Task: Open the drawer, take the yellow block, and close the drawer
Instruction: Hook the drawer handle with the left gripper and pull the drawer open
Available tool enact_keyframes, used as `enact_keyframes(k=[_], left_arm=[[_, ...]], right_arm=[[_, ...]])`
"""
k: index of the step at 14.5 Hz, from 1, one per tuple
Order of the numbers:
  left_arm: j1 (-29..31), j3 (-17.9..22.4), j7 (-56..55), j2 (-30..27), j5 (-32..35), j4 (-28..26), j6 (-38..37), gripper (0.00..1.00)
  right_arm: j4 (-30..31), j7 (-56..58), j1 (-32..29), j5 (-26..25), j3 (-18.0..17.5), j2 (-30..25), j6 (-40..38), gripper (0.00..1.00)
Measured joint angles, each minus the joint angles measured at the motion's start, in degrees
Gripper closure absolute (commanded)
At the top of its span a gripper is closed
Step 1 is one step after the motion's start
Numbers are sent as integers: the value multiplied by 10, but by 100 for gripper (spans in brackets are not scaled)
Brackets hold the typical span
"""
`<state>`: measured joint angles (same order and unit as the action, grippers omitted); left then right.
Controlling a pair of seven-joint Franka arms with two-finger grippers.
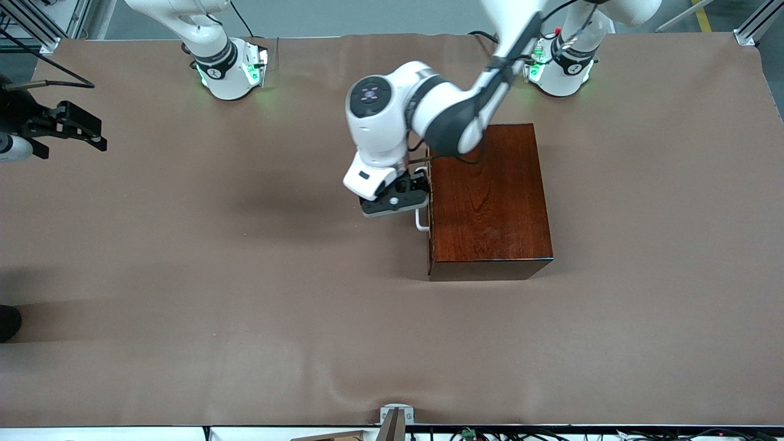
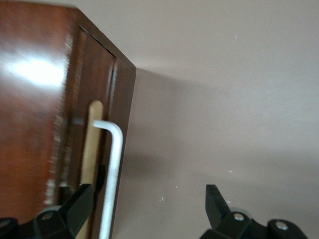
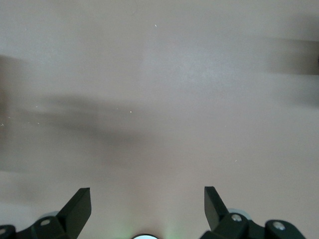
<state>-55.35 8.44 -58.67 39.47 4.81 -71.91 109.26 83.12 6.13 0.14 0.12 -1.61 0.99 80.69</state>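
the glossy dark wooden box point(image 1: 490, 202) sits mid-table toward the left arm's end, its drawer point(image 2: 97, 149) shut, front facing the right arm's end. the white handle point(image 1: 421, 220) sticks out from that front. the left gripper point(image 1: 397, 197) hangs at the handle, jaws spread, one finger point(image 2: 75, 209) just beside the bar. the yellow block is hidden. the right gripper point(image 1: 73, 125) waits over the table's right-arm end, jaws spread.

The left arm is reaching down from its base with its tool point(image 2: 144, 209) spread wide, while the right arm is waiting aside, its tool point(image 3: 147, 206) hanging open too.
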Motion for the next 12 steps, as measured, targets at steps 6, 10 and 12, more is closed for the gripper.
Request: enact_keyframes(k=[6, 10, 12], left_arm=[[-24, 15, -1, 33, 55, 1, -44, 0], [-29, 15, -1, 50, 61, 0, -47, 0], [-31, 15, -1, 52, 61, 1, -46, 0]], right_arm=[[0, 0, 0, 0, 0, 0, 0, 0], [0, 0, 0, 0, 0, 0, 0, 0], [0, 0, 1, 0, 0, 0, 0, 0]])
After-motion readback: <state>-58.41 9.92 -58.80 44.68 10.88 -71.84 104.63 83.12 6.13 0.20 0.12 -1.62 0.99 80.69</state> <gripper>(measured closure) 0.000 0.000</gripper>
